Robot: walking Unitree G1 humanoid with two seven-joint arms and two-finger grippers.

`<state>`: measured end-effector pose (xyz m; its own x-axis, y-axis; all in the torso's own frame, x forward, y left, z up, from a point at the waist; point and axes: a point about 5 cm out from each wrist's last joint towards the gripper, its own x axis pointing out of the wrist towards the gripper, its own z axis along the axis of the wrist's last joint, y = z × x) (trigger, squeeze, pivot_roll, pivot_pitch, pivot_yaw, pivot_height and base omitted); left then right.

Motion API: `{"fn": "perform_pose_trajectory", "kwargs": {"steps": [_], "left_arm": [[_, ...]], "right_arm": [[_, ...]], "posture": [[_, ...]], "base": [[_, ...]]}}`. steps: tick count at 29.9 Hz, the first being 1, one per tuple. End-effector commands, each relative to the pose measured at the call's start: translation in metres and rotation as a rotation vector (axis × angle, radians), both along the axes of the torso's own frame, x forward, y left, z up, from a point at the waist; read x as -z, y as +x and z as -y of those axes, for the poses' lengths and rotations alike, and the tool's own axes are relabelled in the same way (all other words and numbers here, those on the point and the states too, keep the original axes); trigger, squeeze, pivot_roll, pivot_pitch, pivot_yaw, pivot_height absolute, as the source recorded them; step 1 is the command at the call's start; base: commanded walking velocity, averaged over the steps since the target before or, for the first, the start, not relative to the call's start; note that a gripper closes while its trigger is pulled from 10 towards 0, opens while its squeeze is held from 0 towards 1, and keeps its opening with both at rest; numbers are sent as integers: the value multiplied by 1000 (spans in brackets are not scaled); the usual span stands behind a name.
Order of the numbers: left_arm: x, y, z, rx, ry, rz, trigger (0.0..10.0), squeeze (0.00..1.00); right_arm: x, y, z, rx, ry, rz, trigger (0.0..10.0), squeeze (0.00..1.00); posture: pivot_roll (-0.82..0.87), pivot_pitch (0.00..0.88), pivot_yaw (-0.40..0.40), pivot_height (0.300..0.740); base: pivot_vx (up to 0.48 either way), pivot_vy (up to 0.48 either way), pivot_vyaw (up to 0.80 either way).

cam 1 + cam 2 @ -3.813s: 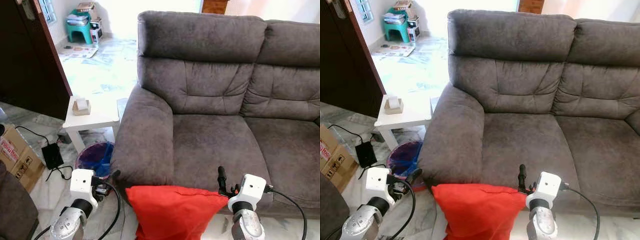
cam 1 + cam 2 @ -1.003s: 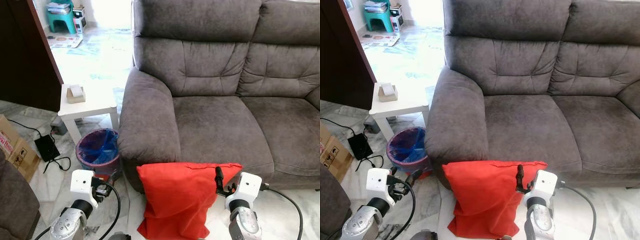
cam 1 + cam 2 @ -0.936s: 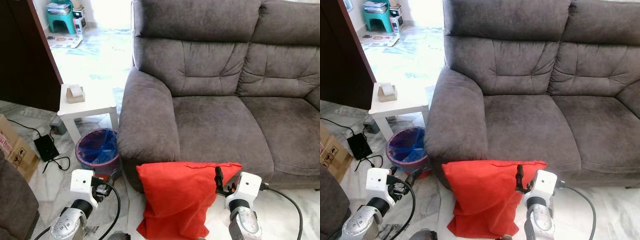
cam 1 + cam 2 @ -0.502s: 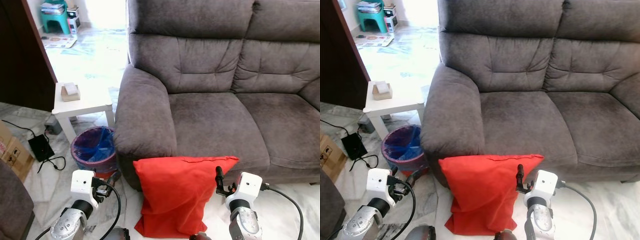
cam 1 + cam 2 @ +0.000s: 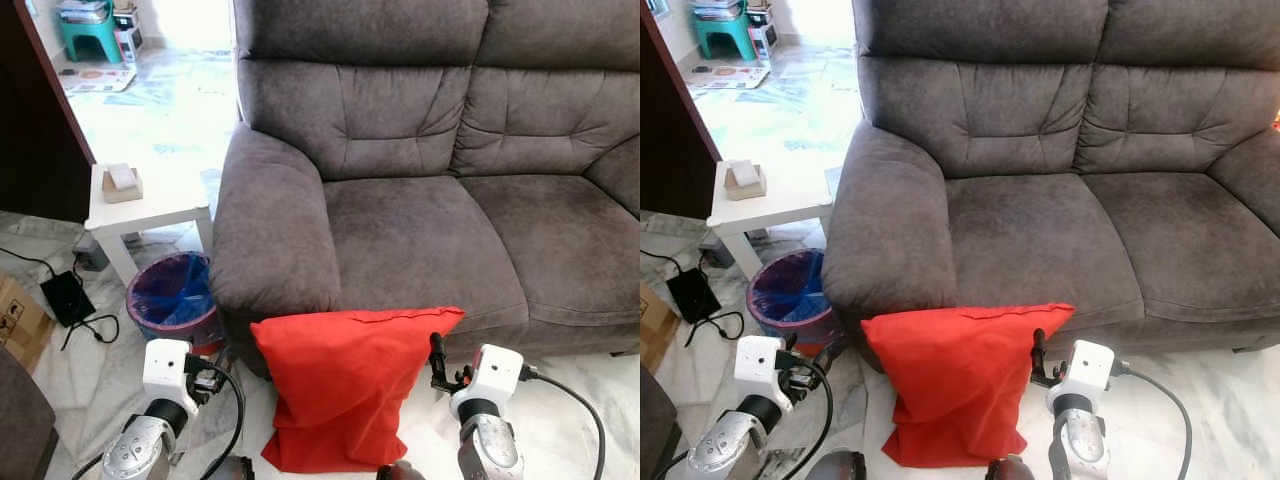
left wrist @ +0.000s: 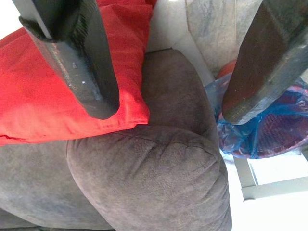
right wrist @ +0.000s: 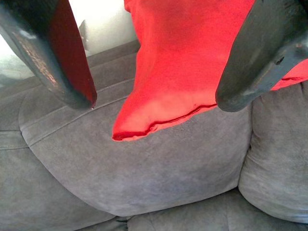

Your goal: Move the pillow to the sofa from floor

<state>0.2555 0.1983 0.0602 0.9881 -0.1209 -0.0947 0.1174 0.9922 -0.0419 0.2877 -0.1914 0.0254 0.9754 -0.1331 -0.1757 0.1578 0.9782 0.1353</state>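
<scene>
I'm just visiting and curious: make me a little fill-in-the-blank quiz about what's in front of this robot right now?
1. The red pillow leans against the front of the grey ____.
2. The bin with the blue liner stands beside the sofa's armrest, next to a small ____ side table.
3. Each end effector, left and right, has its two black fingers spread ____.
4. The sofa's seat cushions have ____ lying on them.

Missing words: sofa; white; open; nothing
</scene>
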Motion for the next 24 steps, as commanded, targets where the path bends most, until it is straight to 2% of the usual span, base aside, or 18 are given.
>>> {"fn": "perform_pose_trajectory", "kwargs": {"steps": [1,5,21,24], "left_arm": [[-1,-1,0,-4,-9,5,10000,0],[-1,-1,-1,-9,-13,9,10000,0],[-1,0,-1,-10,-12,11,10000,0],[-1,0,-2,-11,-8,12,10000,0]], "right_arm": [[-1,0,-1,-3,2,11,10000,0],[-2,1,-1,-5,5,16,10000,0],[-4,2,-6,-45,16,30,10000,0],[-3,2,-7,-48,16,28,10000,0]], "posture": [[94,104,-13,625],[95,104,-13,625],[94,105,-16,625],[94,105,-16,625]], "base": [[0,0,0],[0,0,0],[303,0,0],[0,0,0]]}}
